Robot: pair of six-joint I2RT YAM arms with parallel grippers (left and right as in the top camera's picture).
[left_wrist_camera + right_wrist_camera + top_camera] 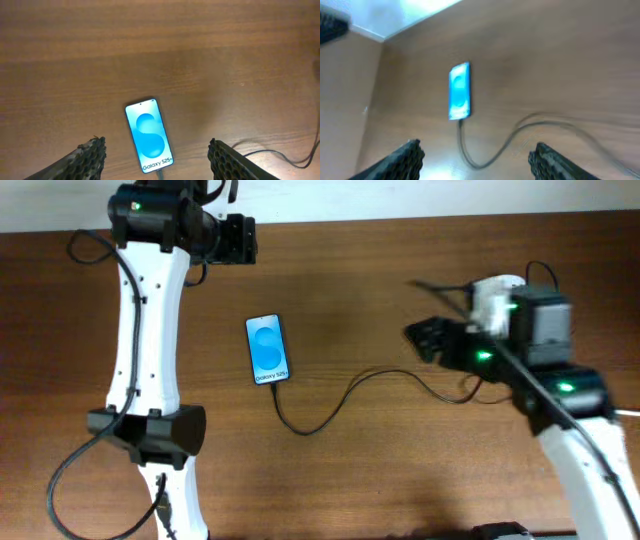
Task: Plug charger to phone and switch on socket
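The phone (267, 348) lies flat on the wooden table with its blue screen lit. It also shows in the left wrist view (148, 135) and the right wrist view (459, 91). The thin black charger cable (345, 395) is plugged into the phone's bottom edge and curves right toward the socket (497, 292), a white block partly hidden behind my right arm. My left gripper (240, 240) (156, 145) is open and empty, hovering beyond the phone's top. My right gripper (425, 338) (477, 147) is open and empty, above the cable just left of the socket.
The brown table (360, 270) ends at a light wall along the back. The left arm's base (147, 430) stands at the front left. The right arm's body (560, 395) covers the table's right side and part of the socket.
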